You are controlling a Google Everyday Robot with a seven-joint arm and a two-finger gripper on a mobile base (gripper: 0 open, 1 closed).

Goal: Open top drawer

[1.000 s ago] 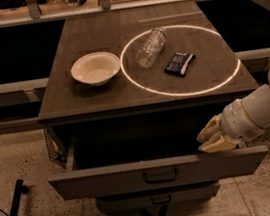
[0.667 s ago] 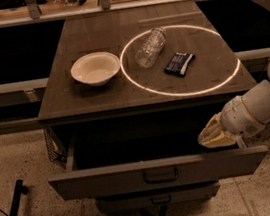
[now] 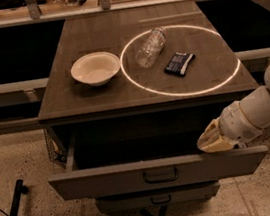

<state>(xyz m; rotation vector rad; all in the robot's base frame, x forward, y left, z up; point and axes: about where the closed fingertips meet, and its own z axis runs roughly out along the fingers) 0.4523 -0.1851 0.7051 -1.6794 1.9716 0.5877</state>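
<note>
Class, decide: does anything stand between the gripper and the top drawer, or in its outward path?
Nothing visible does. The gripper is at the right end of the top drawer, by its front edge; the drawer stands open.

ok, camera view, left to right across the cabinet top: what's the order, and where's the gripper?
On top: bowl → clear plastic bottle, lying on its side → black packet. Further right and lower, the gripper sits at the right end of the pulled-out top drawer.

The grey-beige top drawer [image 3: 100, 182] stands pulled out, gripper [image 3: 212, 142] just above its front's right end
</note>
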